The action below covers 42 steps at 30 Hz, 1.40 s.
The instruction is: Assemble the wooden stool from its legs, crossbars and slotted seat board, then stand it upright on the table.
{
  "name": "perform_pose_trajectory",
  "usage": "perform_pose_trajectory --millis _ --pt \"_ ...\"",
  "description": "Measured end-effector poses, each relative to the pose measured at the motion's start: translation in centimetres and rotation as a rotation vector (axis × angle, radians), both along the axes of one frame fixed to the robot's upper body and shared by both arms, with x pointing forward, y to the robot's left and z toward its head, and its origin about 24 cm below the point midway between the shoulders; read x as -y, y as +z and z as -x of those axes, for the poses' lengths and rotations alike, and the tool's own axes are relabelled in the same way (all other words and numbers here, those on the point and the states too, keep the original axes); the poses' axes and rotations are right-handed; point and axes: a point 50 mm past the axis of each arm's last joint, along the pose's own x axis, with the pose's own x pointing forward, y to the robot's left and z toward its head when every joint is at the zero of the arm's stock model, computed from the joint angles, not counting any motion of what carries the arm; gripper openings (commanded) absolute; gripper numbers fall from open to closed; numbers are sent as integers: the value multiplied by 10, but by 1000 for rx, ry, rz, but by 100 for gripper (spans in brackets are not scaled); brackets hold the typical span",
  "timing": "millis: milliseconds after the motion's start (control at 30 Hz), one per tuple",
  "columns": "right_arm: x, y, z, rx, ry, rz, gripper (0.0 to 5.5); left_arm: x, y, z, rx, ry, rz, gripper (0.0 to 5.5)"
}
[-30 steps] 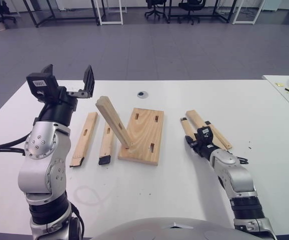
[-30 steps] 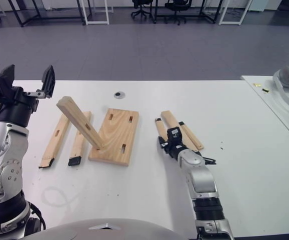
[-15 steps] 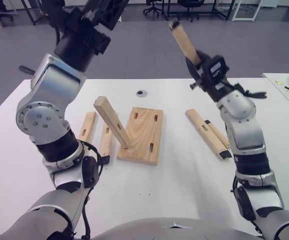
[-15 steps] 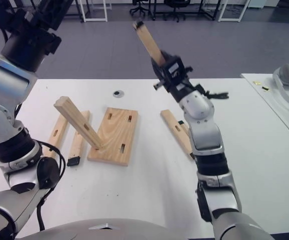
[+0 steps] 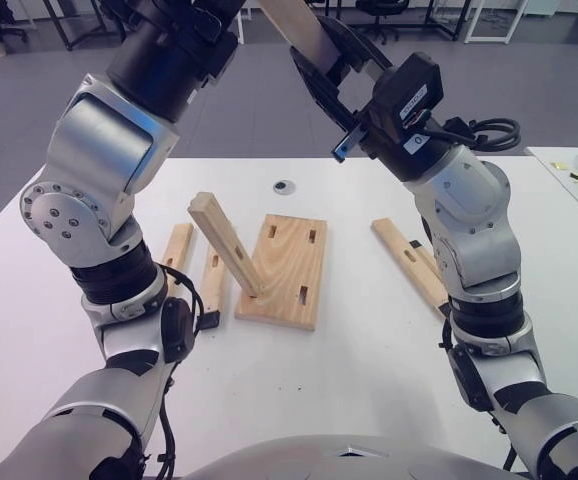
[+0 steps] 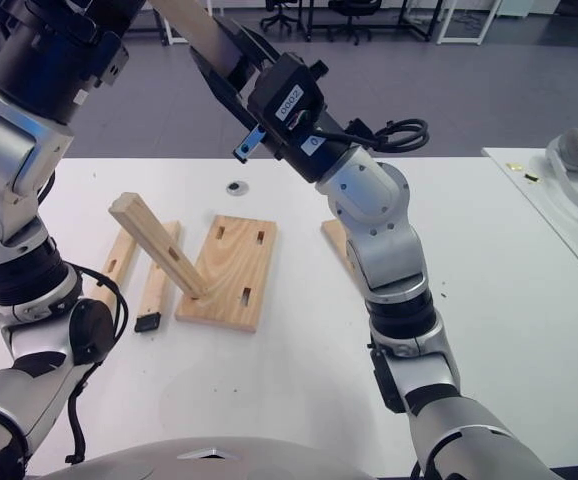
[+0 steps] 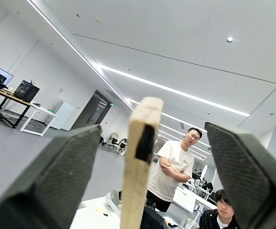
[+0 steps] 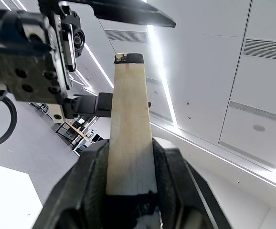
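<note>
pale straight-grained crossbar [image 8: 128, 129], square-cut, dark-capped end: my right claw [image 5: 334, 65] is clenching it high over the white table [image 5: 369, 370]. my left claw [image 7: 152, 129] is gaping wide around its tip, untouching. the slotted seat board [image 5: 287, 270] is lying flat, a leg [image 5: 227, 245] slanting from it.

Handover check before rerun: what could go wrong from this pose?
1. The right gripper clamps the crossbar high over the table, and the left gripper is open around its tip. If the right lets go before the left shuts, the crossbar likely drops.
2. On the table, the tilted leg leans in the board. A falling piece or a descending arm could knock it out.
</note>
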Motion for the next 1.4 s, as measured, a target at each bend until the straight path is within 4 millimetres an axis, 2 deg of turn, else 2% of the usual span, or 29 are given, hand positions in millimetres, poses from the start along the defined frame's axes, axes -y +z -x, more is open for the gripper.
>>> perform_pose_trajectory --millis 100,467,633,667,867,967,1033,1100,1167,1233,1300,1367,1400 --pt "1 -6 -1 -23 -2 3 130 1 2 3 11 -6 7 289" --pt "0 -6 2 -18 15 8 130 -5 0 1 0 25 -26 83" --pt "-1 -4 6 -44 62 -15 130 -8 1 2 12 42 -49 54" --pt "-1 -4 6 -53 73 -22 167 -9 2 2 15 42 -51 51" --pt "3 -11 3 -95 48 -9 277 -15 4 4 34 58 -73 39" --pt "13 -35 -4 -175 -38 52 341 -36 10 -2 40 198 -86 39" --pt "20 -49 -10 -225 -92 79 344 -58 15 -7 42 350 -79 39" --pt "34 -63 -15 -272 -178 95 344 -86 11 -9 24 556 -74 39" --pt "53 -79 -24 -334 -294 88 344 -117 -13 -9 -61 800 -84 39" --pt "66 -92 -30 -374 -380 82 344 -133 -43 -5 -143 972 -125 39" --pt "75 -112 -34 -428 -450 94 344 -136 -94 -2 -309 1028 -145 39" --pt "82 -132 -36 -475 -502 119 344 -128 -141 4 -470 1014 -159 39" --pt "84 -138 -36 -483 -513 122 344 -123 -150 5 -498 1012 -167 39"
